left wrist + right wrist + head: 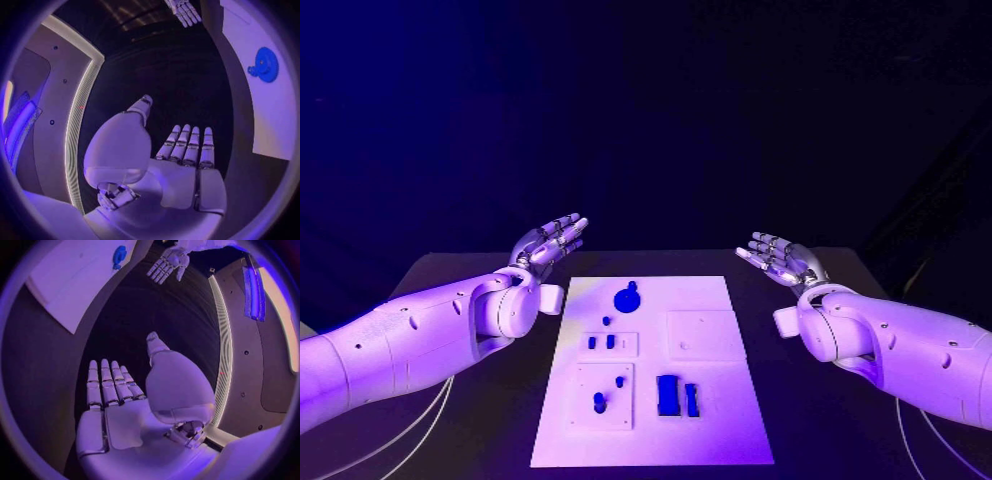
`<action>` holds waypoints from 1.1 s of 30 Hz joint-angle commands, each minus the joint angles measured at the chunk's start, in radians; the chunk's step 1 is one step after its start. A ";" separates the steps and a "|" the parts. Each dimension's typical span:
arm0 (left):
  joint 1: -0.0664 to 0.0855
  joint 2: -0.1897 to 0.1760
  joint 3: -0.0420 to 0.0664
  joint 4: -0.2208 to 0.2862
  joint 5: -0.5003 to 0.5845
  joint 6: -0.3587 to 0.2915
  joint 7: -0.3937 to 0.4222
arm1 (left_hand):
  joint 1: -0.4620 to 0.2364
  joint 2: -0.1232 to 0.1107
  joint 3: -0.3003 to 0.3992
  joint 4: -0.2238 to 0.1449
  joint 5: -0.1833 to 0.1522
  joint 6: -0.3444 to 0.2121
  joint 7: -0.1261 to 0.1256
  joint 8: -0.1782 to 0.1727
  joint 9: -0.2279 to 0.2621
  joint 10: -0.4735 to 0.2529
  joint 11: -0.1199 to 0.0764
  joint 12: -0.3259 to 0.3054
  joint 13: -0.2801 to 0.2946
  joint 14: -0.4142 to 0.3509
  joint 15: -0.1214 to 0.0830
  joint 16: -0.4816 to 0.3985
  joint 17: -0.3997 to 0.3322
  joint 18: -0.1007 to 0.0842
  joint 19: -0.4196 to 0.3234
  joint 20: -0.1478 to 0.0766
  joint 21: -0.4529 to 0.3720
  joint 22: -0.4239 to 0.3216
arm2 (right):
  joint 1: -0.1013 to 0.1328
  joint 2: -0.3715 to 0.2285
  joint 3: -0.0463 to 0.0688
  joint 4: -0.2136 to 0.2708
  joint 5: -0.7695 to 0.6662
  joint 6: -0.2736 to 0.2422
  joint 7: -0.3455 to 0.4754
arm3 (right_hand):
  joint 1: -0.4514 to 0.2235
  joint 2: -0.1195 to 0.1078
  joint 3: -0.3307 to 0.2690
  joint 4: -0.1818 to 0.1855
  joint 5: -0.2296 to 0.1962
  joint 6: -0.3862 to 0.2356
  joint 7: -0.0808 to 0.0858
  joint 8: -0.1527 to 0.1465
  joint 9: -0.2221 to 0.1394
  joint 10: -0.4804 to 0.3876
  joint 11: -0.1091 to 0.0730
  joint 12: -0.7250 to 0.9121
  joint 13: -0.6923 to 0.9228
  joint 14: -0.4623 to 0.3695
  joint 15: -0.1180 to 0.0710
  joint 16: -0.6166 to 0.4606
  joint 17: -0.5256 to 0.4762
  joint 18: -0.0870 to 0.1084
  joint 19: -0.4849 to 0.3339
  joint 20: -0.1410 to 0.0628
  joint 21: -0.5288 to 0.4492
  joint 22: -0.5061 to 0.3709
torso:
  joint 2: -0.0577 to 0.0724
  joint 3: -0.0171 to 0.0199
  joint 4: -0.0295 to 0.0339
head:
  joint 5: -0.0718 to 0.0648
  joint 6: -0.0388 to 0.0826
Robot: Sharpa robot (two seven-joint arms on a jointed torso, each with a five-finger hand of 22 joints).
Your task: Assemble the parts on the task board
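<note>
The white task board (718, 420) lies in the middle of the black table. A blue gear-shaped part (627, 297) lies near its far end, seen as a gear (267, 64) in the left wrist view and as a gear (119, 256) in the right wrist view. Small blue pegs (600, 342) stand in a raised square plate, two more pegs stand in a nearer plate, and two blue blocks (678, 396) lie beside it. My left hand (547, 241) hovers open off the board's far left corner, holding nothing. My right hand (779, 258) hovers open off the far right corner.
A bare raised white square (702, 333) sits on the board's right half. Black table surface (488, 420) flanks the board on both sides. The opposite hand appears across the table as the right hand (184, 11) and the left hand (167, 264).
</note>
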 commanded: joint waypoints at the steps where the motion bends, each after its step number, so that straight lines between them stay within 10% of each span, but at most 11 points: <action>1: -0.006 0.000 0.005 0.040 -0.012 -0.066 0.008 | -0.374 0.071 -0.122 -0.103 -0.106 -0.305 -0.057 -0.074 -0.111 -0.342 -0.070 -0.071 -0.024 -0.266 -0.063 -0.118 -0.039 -0.052 -0.246 -0.108 -0.045 -0.126 | -0.008 -0.007 0.012 0.050 0.039 -0.042 0.034 | -0.374 0.044 -0.057 -0.104 -0.023 -0.314 -0.073 -0.092 -0.121 -0.374 -0.061 -0.051 -0.078 -0.369 -0.049 -0.083 -0.151 -0.069 -0.337 -0.092 -0.024 -0.182 | -0.031 0.0028 0.0296 | -0.026 0.028; 2: -0.009 -0.001 0.007 0.055 -0.014 -0.085 0.010 | -0.403 0.071 -0.122 -0.103 -0.106 -0.305 -0.057 -0.074 -0.111 -0.342 -0.070 -0.071 -0.024 -0.266 -0.063 -0.118 -0.039 -0.052 -0.246 -0.108 -0.045 -0.126 | -0.012 -0.011 0.017 0.069 0.051 -0.054 0.043 | -0.404 0.044 -0.057 -0.104 -0.023 -0.314 -0.073 -0.092 -0.121 -0.374 -0.061 -0.051 -0.078 -0.369 -0.049 -0.083 -0.151 -0.069 -0.337 -0.092 -0.024 -0.182 | -0.038 0.0034 0.0359 | -0.032 0.035; 3: -0.012 -0.002 0.009 0.072 -0.017 -0.106 0.011 | -1.119 0.071 -0.122 -0.103 -0.106 -0.305 -0.057 -0.074 -0.111 -0.342 -0.070 -0.071 -0.024 -0.266 -0.063 -0.118 -0.039 -0.052 -0.246 -0.108 -0.045 -0.126 | -0.016 -0.015 0.023 0.090 0.064 -0.068 0.052 | -1.121 0.044 -0.057 -0.104 -0.023 -0.314 -0.073 -0.092 -0.121 -0.374 -0.061 -0.051 -0.078 -0.369 -0.049 -0.083 -0.151 -0.069 -0.337 -0.092 -0.024 -0.182 | -0.044 0.0040 0.0411 | -0.037 0.040; 7: -0.029 -0.007 0.019 0.164 -0.031 -0.224 0.020 | -1.119 0.071 -0.122 -0.103 -0.106 -0.305 -0.057 -0.074 -0.111 -0.342 -0.070 -0.071 -0.024 -0.266 -0.063 -0.118 -0.039 -0.052 -0.246 -0.108 -0.045 -0.126 | -0.037 -0.039 0.055 0.204 0.137 -0.141 0.104 | -1.121 0.044 -0.057 -0.104 -0.023 -0.314 -0.073 -0.092 -0.121 -0.374 -0.061 -0.051 -0.078 -0.369 -0.049 -0.083 -0.151 -0.069 -0.337 -0.092 -0.024 -0.182 | -0.056 0.0052 0.0524 | -0.048 0.053; 16: -0.058 -0.017 0.037 0.325 -0.057 -0.430 0.037 | -1.119 0.071 -0.122 -0.103 -0.106 -0.305 -0.057 -0.074 -0.111 -0.342 -0.070 -0.071 -0.024 -0.266 -0.063 -0.118 -0.039 -0.052 -0.246 -0.108 -0.045 -0.126 | -0.065 -0.069 0.096 0.348 0.229 -0.232 0.168 | -1.121 0.044 -0.057 -0.104 -0.023 -0.314 -0.073 -0.092 -0.121 -0.374 -0.061 -0.051 -0.078 -0.369 -0.049 -0.083 -0.151 -0.069 -0.337 -0.092 -0.024 -0.182 | -0.056 0.0053 0.0529 | -0.048 0.053; 33: -0.067 -0.020 0.042 0.371 -0.064 -0.489 0.041 | -1.119 0.071 -0.122 -0.103 -0.106 -0.305 -0.057 -0.074 -0.111 -0.342 -0.070 -0.071 -0.024 -0.266 -0.063 -0.118 -0.039 -0.052 -0.246 -0.108 -0.045 -0.126 | -0.068 -0.073 0.101 0.364 0.239 -0.243 0.176 | -1.121 0.044 -0.057 -0.104 -0.023 -0.314 -0.073 -0.092 -0.121 -0.374 -0.061 -0.051 -0.078 -0.369 -0.049 -0.083 -0.151 -0.069 -0.337 -0.092 -0.024 -0.182 | -0.056 0.0053 0.0529 | -0.048 0.053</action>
